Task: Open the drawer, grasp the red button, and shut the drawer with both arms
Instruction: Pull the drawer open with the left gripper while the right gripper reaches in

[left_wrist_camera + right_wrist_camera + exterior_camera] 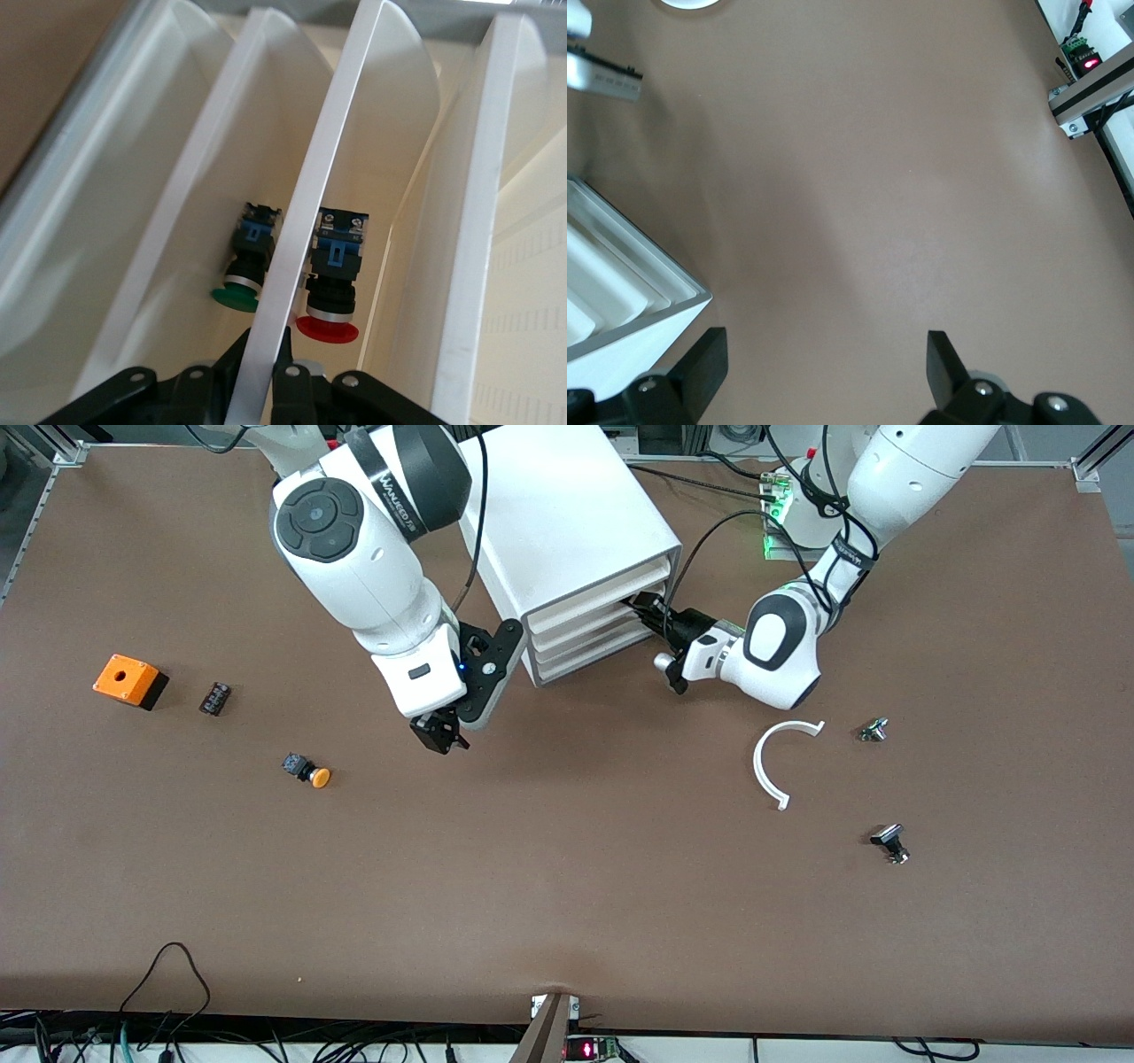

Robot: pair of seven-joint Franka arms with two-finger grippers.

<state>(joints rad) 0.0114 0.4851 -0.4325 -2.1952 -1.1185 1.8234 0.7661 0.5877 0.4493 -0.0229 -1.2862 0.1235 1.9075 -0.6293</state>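
Observation:
The white cabinet (567, 522) stands at the robots' end of the table, its drawers facing the left arm. My left gripper (647, 609) is at one of the upper drawers (595, 605) and is shut on that drawer's thin white front wall (328, 204). In the left wrist view my left gripper (266, 354) has one finger on each side of the wall. The red-capped button (326, 305) lies in the tray just inside that wall. My right gripper (440, 735) hangs open and empty over bare table beside the cabinet; it also shows in the right wrist view (824, 354).
A green-capped button (241, 282) lies in the neighbouring tray. Toward the right arm's end lie an orange box (129, 680), a small black part (215, 697) and an orange-capped button (308, 771). Toward the left arm's end lie a white curved strip (773, 762) and two small parts (873, 730) (891, 843).

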